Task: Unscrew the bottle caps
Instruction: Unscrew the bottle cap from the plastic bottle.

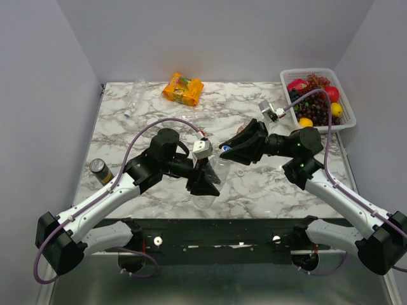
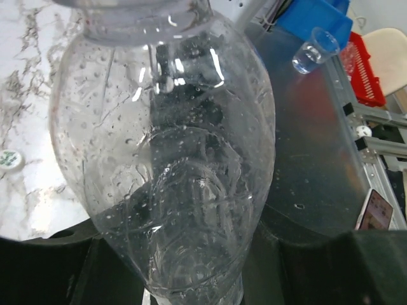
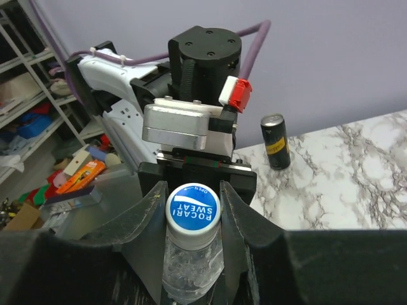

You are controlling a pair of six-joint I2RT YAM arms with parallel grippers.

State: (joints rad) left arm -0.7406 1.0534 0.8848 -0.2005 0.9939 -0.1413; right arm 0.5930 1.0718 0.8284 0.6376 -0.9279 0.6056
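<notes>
Clear, dimpled plastic forms the bulbous bottle (image 2: 172,159), held tilted by the middle of the marble table's (image 1: 273,187) near edge. The left gripper (image 1: 207,181) is clamped across its rounded body. Its round blue cap (image 3: 193,204), glossy with white lettering, is held by the right gripper (image 1: 235,151), whose black wedge-shaped fingers are closed on it.
</notes>
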